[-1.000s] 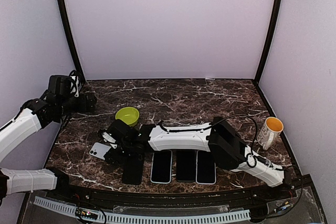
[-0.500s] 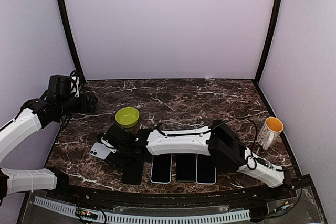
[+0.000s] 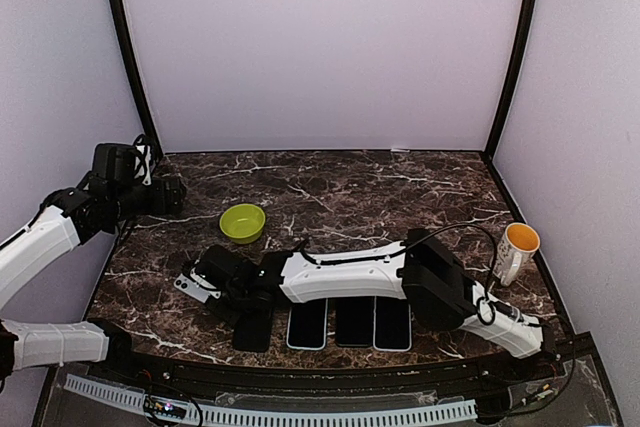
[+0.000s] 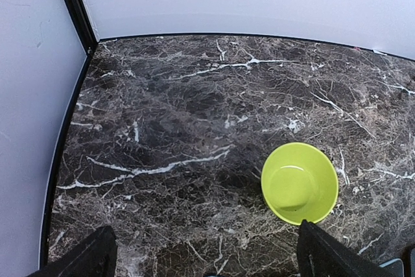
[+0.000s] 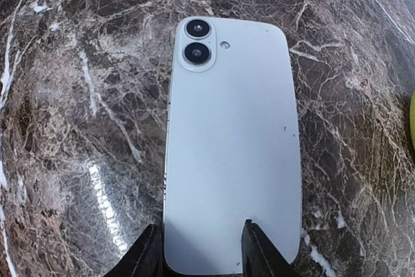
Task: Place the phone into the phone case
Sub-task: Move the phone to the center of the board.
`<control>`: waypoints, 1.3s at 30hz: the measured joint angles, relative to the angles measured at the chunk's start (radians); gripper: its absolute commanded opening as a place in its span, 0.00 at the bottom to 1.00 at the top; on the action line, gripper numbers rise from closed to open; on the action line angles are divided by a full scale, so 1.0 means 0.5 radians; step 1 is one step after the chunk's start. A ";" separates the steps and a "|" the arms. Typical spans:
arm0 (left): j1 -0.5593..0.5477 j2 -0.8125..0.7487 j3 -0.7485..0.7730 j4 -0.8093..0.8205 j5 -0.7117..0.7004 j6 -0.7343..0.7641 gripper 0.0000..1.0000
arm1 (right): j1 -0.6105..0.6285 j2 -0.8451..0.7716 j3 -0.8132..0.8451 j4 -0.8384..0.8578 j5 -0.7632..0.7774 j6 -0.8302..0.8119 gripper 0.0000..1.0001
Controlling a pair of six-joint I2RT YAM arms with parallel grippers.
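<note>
Dark marble table, robot at the near edge, read from left to right. The left gripper hangs idle with its jaws spread wide and nothing between them. A green bowl sits ahead of it, to its right.

The right gripper reaches across to the left part of the table. The white phone lies flat directly ahead of it, back up, with its lenses at the end away from the tool. The right gripper's fingers are part-way together over the phone's near end. They do not pinch it yet.

Just behind this gripper, toward the near edge, lies a black phone case. Three more dark flat slabs follow in a row, and a mug stands at the far right.

The step in hand appears to be taking up the phone. The next move likely calls for a firm hold on its end, a lift, and squaring it over the black case.
</note>
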 measured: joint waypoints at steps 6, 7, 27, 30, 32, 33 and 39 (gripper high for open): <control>0.000 0.021 -0.002 0.006 0.006 0.001 0.99 | -0.024 -0.096 -0.156 0.083 -0.103 0.033 0.68; 0.000 0.024 -0.002 0.006 0.008 0.001 0.99 | -0.027 -0.096 -0.156 0.091 -0.113 0.045 0.68; 0.169 0.650 -0.160 -0.209 0.418 -0.301 0.69 | -0.156 -0.076 -0.148 0.203 -0.154 0.276 0.81; 0.185 0.599 -0.262 -0.198 0.449 -0.414 0.66 | -0.156 -0.076 -0.148 0.212 -0.179 0.262 0.82; 0.187 0.616 -0.327 -0.192 0.489 -0.480 0.66 | -0.156 -0.076 -0.148 0.214 -0.203 0.246 0.84; 0.187 0.632 -0.346 -0.191 0.500 -0.500 0.66 | -0.156 -0.076 -0.148 0.214 -0.213 0.234 0.86; 0.187 0.701 -0.422 -0.124 0.584 -0.628 0.59 | -0.156 -0.076 -0.148 0.214 -0.229 0.163 0.92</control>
